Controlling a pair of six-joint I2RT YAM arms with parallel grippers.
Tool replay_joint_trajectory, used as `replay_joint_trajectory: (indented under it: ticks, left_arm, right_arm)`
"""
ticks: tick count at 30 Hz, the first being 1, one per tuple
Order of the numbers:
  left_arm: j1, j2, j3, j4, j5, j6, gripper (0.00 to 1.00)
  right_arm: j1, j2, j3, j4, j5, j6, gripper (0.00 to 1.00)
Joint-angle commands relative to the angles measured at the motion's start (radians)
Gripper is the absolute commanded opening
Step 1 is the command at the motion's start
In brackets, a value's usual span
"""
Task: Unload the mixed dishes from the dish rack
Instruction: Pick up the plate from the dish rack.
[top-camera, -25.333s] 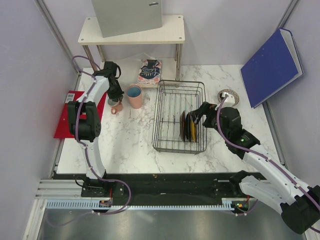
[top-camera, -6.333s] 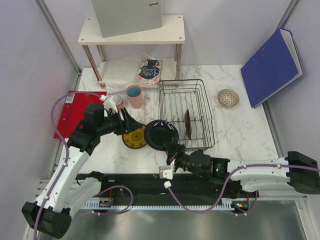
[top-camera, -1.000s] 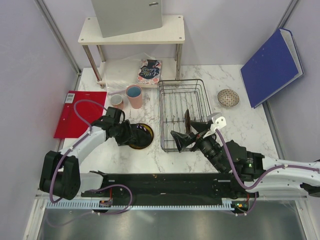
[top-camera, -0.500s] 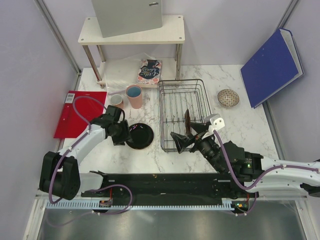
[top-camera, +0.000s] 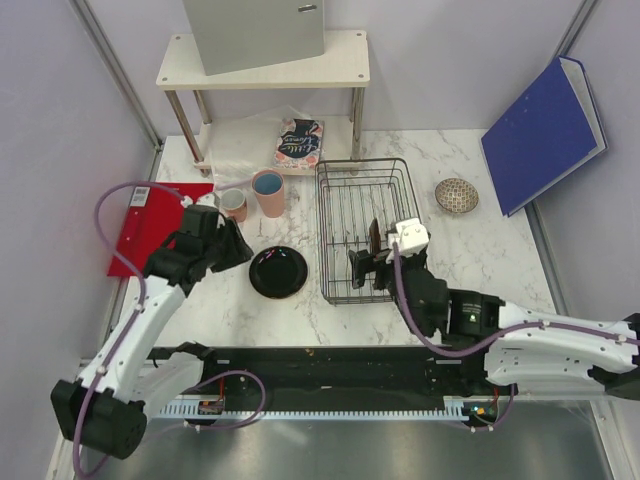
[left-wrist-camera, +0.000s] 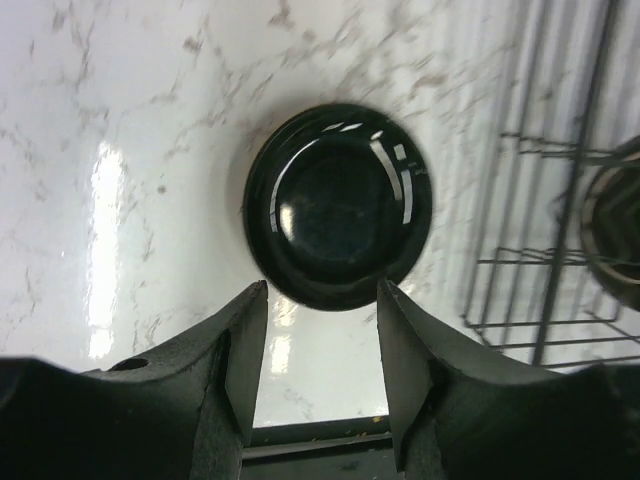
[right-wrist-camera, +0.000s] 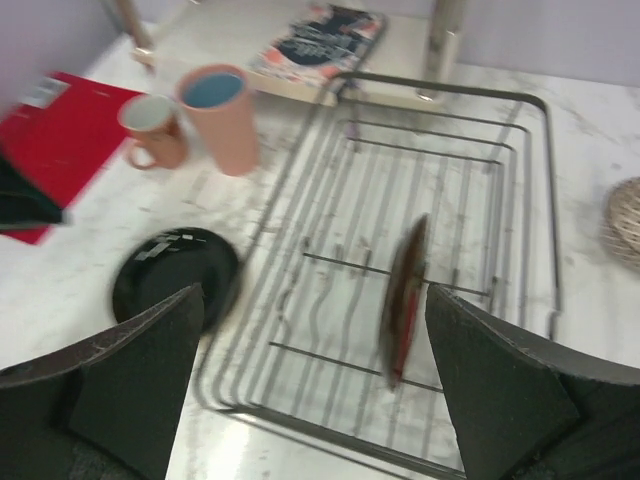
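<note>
Here, left gripper (left-wrist-camera: 320, 295), right gripper (right-wrist-camera: 312, 300) both spread, blurred racked plate (right-wrist-camera: 404, 300) perhaps red-rimmed

You get bright, even overhead light; glare streaks the white marble counter (left-wrist-camera: 110, 200) and the glossy black round plate (left-wrist-camera: 335, 205), and your right wrist view is blurred

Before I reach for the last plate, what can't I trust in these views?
- The plate in the dish rack: edge-on and motion-blurred in the right wrist view; pattern unreadable.
- Same plate, top view: lower part hidden behind the right gripper.
- Dish rack, left wrist view: cut off by the right edge, blurred.
</note>
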Motion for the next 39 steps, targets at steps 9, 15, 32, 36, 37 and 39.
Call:
replay_joint_trajectory:
  ticks: [9,15,32,36,37,39]
  left_arm:
    - [0.0,-0.152,0.054,0.087,0.175,0.04,0.52]
    - [-0.003,-0.161,0.009,0.102,0.223,0.039,0.52]
    - [-0.001,-0.158,-0.027,0.124,0.257,0.036,0.52]
    - [-0.001,-0.155,-0.037,0.127,0.261,0.034,0.52]
    - [-0.001,-0.153,-0.038,0.128,0.263,0.034,0.52]
    - [-0.001,-0.15,-0.041,0.131,0.266,0.031,0.52]
  right_arm:
    - [-0.451,0.171,0.048,-0.161,-0.256,-0.077,0.89]
    - [-0.517,0.274,0.094,-0.125,-0.471,-0.091,0.83]
    - [-0.559,0.402,0.039,-0.029,-0.629,-0.051,0.78]
    - [-0.585,0.399,0.017,-0.006,-0.655,-0.051,0.6]
    - [-0.588,0.397,0.01,-0.002,-0.664,-0.051,0.55]
    - [-0.594,0.39,0.008,0.007,-0.669,-0.051,0.43]
